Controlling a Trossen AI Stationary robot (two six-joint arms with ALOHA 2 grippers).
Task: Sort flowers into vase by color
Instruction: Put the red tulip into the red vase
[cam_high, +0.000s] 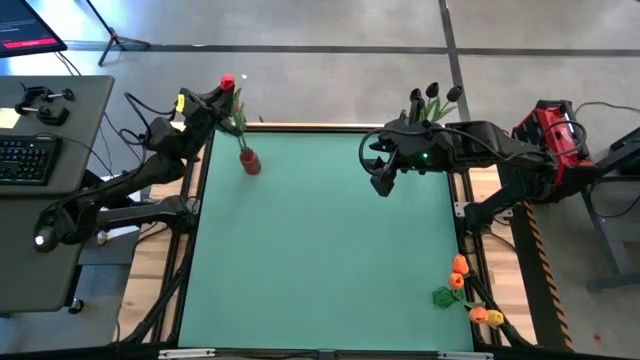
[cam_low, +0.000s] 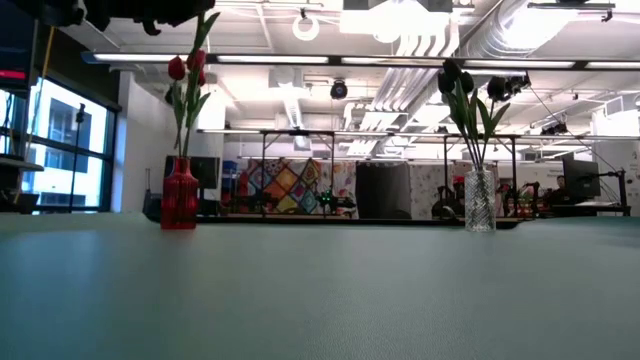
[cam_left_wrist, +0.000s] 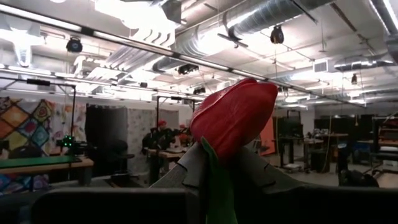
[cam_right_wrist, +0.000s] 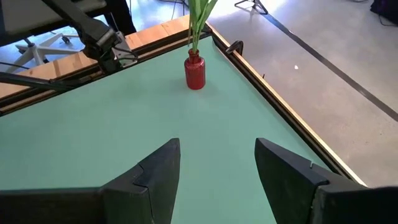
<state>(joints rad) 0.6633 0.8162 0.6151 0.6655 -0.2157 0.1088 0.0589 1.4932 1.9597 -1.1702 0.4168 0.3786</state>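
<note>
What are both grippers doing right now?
Left gripper: shut on a red tulip.
Right gripper: open, empty, above the mat.

Red tulip pinched in the left gripper, seen against the room.

The left gripper (cam_left_wrist: 214, 177) has its two dark fingers (cam_left_wrist: 183, 171) closed on the green stem (cam_left_wrist: 219, 186) of a red tulip (cam_left_wrist: 235, 118), whose head stands just above the fingertips and tilts to one side. Far behind are silver ceiling ducts (cam_left_wrist: 267, 15) and bright lights, a colourful quilt (cam_left_wrist: 22, 134), a green-topped table (cam_left_wrist: 43, 163), and black robot arms with red parts (cam_left_wrist: 160, 134).
</note>
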